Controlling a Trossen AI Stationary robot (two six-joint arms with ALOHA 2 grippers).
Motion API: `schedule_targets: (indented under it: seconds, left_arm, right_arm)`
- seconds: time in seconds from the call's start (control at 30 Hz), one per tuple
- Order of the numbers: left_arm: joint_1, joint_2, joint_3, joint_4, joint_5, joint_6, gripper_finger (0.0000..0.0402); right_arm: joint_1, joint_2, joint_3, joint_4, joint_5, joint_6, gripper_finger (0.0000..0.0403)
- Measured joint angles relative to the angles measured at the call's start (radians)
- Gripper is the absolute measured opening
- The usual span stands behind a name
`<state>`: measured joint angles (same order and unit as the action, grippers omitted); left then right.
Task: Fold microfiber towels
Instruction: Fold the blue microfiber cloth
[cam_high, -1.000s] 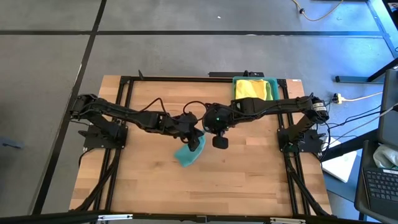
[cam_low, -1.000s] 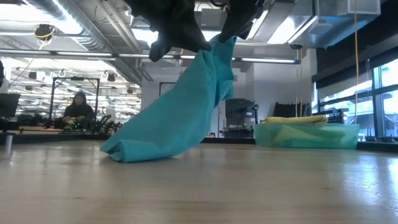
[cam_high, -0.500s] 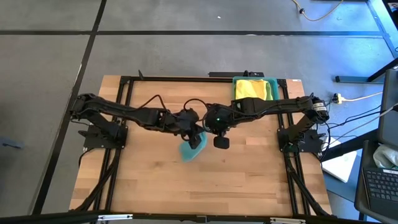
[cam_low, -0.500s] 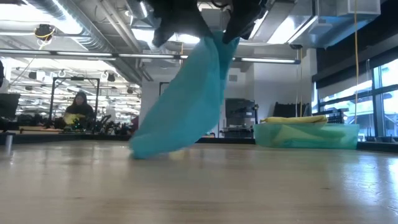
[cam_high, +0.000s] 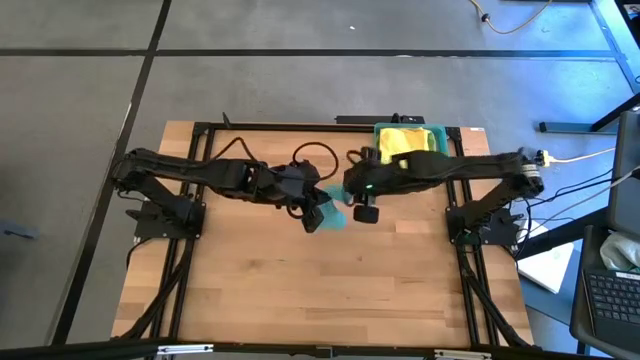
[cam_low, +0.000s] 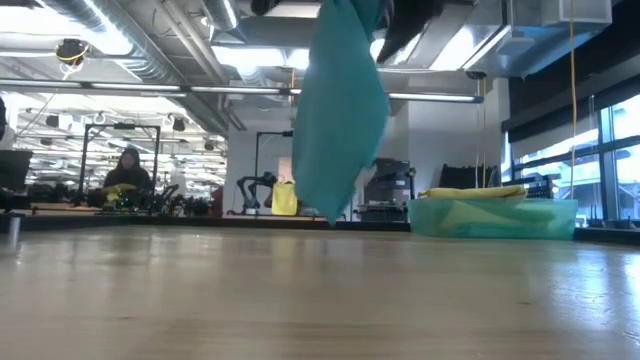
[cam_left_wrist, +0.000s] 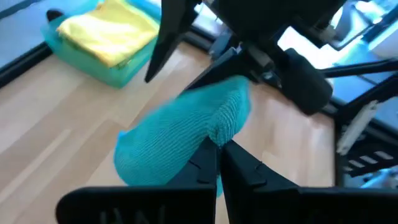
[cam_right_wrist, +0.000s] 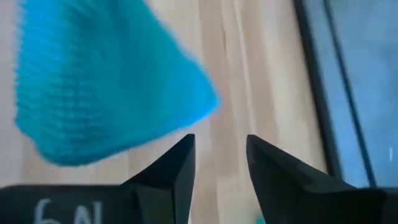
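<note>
Left gripper (cam_left_wrist: 217, 149) first: from my station I see its two fingers pinched together on the teal towel (cam_left_wrist: 186, 134), gripping one edge of the cloth in the left wrist view. On the high view that gripper (cam_high: 318, 212) sits near the centre of the frame, slightly left, with the teal towel (cam_high: 335, 215) showing as a small bunch just beside it. In the low view the same towel (cam_low: 340, 110) hangs from the upper centre of the frame as a long drape, its lowest tip close to the tabletop; I cannot tell whether it touches. Right gripper (cam_right_wrist: 217, 165) has its fingers apart with bare wood visible between them, and the cloth (cam_right_wrist: 106, 87) lies just off their tips, not clamped. On the high view this gripper (cam_high: 365, 210) is just right of centre, close beside the left one. Farther out, in the upper right part of the wooden table (cam_high: 250, 290), I see the teal plastic tray (cam_high: 437, 133) with a yellow towel (cam_high: 405, 142) folded inside; the low view shows that tray (cam_low: 490, 217) at the right, and the left wrist view shows it (cam_left_wrist: 112, 71) at the upper left.
</note>
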<state>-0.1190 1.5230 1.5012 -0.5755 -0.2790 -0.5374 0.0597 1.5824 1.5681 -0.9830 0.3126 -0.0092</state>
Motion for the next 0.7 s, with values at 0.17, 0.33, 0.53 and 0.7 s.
schedule_targets:
  seconds: [0.17,0.33,0.53,0.7]
  left_arm:
    - [-0.014,0.001,0.124,-0.060,-0.012,0.000,0.0000]
    - [-0.025,0.000,0.272,-0.080,-0.041,0.004,0.0000]
    - [-0.041,0.000,0.408,-0.093,-0.052,0.025,0.0000]
    - [-0.045,0.000,0.489,-0.088,-0.054,0.025,0.0000]
  right_arm:
    - [0.027,-0.140,0.000,0.168,-0.064,-0.037,0.0140]
    - [0.031,-0.268,0.001,0.235,-0.132,0.063,0.0136]
    - [0.075,-0.358,0.001,0.290,-0.126,0.136,0.0140]
    - [0.109,-0.351,0.001,0.347,-0.078,0.112,0.0149]
